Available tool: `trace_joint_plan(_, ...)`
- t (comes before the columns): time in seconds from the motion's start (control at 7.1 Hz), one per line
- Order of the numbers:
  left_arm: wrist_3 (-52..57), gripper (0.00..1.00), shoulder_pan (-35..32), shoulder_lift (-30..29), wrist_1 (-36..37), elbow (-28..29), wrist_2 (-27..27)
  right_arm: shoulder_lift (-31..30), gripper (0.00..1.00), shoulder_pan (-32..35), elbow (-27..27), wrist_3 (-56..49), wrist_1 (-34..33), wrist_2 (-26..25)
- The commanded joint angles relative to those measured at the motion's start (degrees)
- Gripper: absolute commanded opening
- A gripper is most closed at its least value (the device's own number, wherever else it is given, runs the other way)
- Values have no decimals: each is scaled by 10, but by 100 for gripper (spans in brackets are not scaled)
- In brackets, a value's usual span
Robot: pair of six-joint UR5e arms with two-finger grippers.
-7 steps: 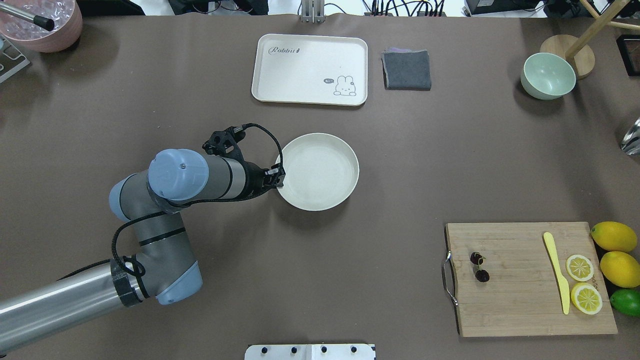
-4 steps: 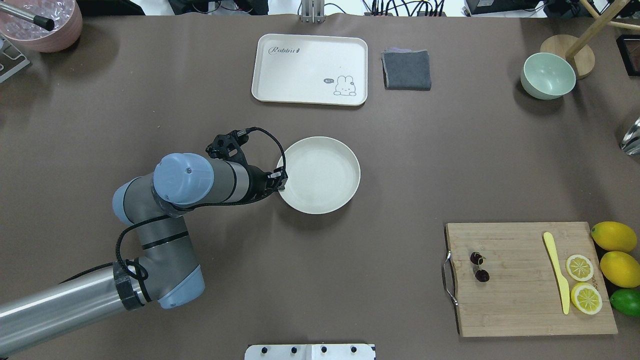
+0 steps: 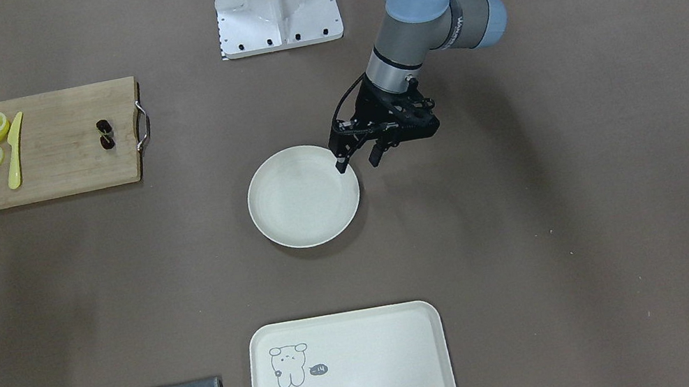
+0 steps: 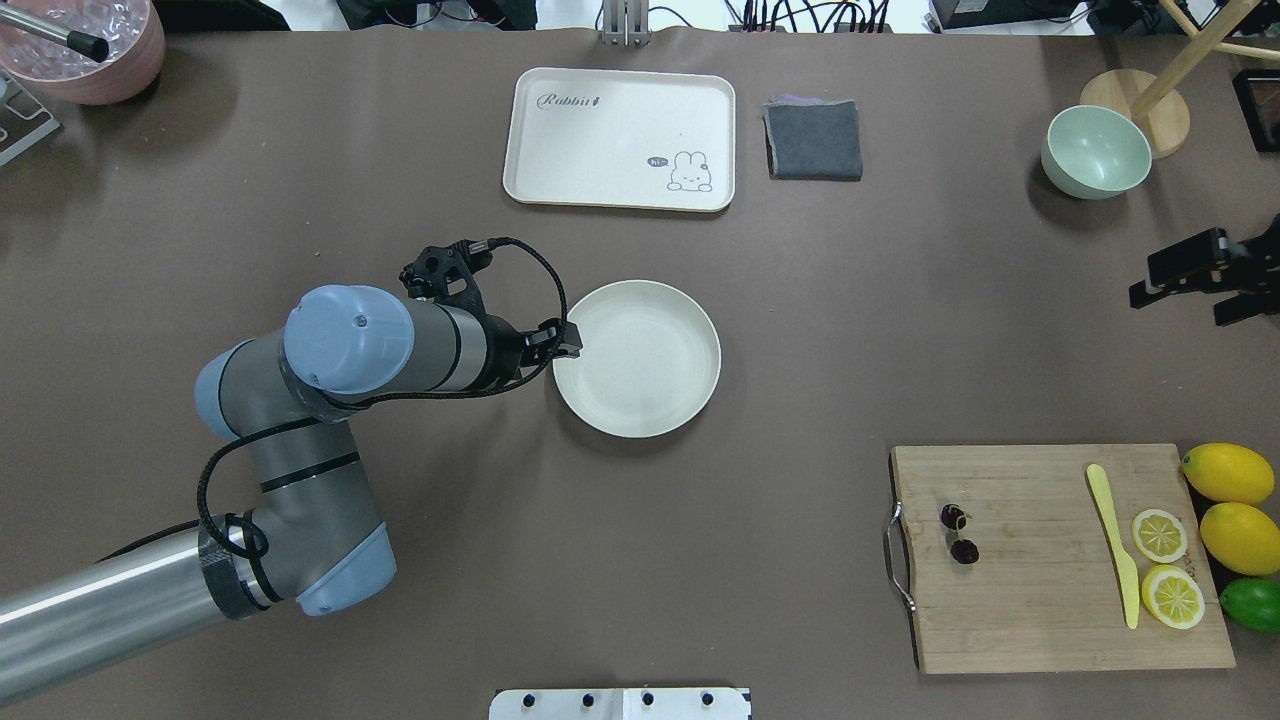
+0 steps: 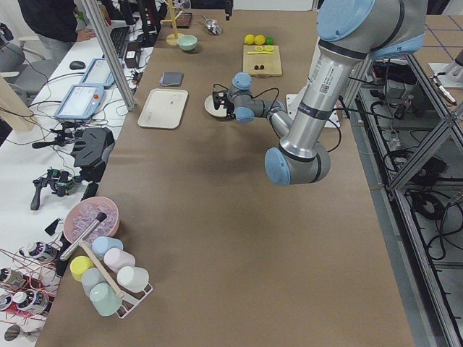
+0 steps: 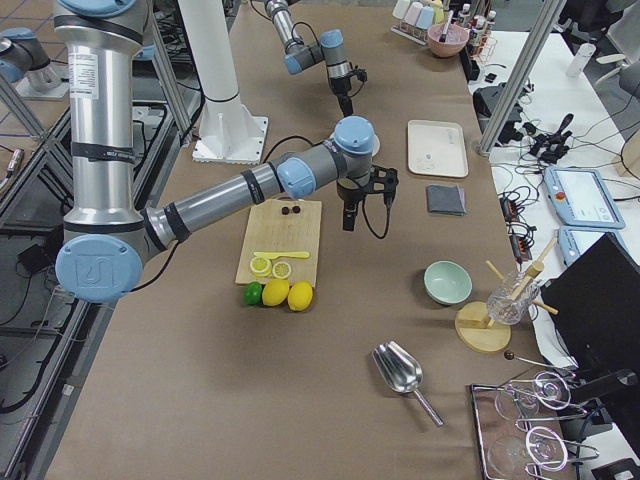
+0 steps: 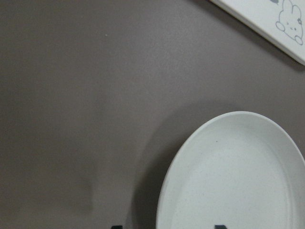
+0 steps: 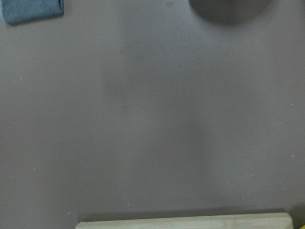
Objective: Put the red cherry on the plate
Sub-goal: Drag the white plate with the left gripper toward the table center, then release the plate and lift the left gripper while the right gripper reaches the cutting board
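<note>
The red cherry [image 4: 958, 535], a dark joined pair, lies on the left part of the wooden cutting board [image 4: 1040, 590] and also shows in the front view [image 3: 105, 134]. The cream plate [image 4: 640, 360] sits mid-table with nothing on it. My left gripper [image 3: 357, 163] hangs open over the plate's rim [image 7: 164, 200] on the arm's side, one finger inside the rim and one outside. At the overhead view's right edge, my right gripper [image 4: 1150, 288] hovers above the table beyond the board. It is open. It holds nothing that I can see.
On the board's right are a yellow knife [image 4: 1115, 545] and two lemon slices [image 4: 1165, 565], with whole lemons [image 4: 1235, 500] and a lime beside it. A cream tray [image 4: 620, 135], a grey cloth [image 4: 813, 140] and a mint bowl [image 4: 1095, 150] stand at the far side.
The plate has slid a little toward the robot with my left gripper at its rim. The left arm has drawn back slightly. My right gripper has come into the overhead view.
</note>
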Motion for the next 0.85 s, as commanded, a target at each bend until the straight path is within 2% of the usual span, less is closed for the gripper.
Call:
trace_joint_plan(0.0,73,98,-44,5,56,-26,1,-46,100,-157,8,161,145,-89)
trace_joint_plan(0.14,125,98,-65,15,69,-29,0,-43,100,-226,20,210,147,-129)
trace_joint_plan(0.28,189,98,-78,18,68,-30,0,-42,100,-296,42,257,146,-190)
trace_joint_plan(0.42,201,98,-79,24,68,-30,1,-40,100,-326,55,262,144,-196)
trace_joint_plan(0.7,202,98,-81,47,67,-55,2,-40,99,-369,47,262,138,-229)
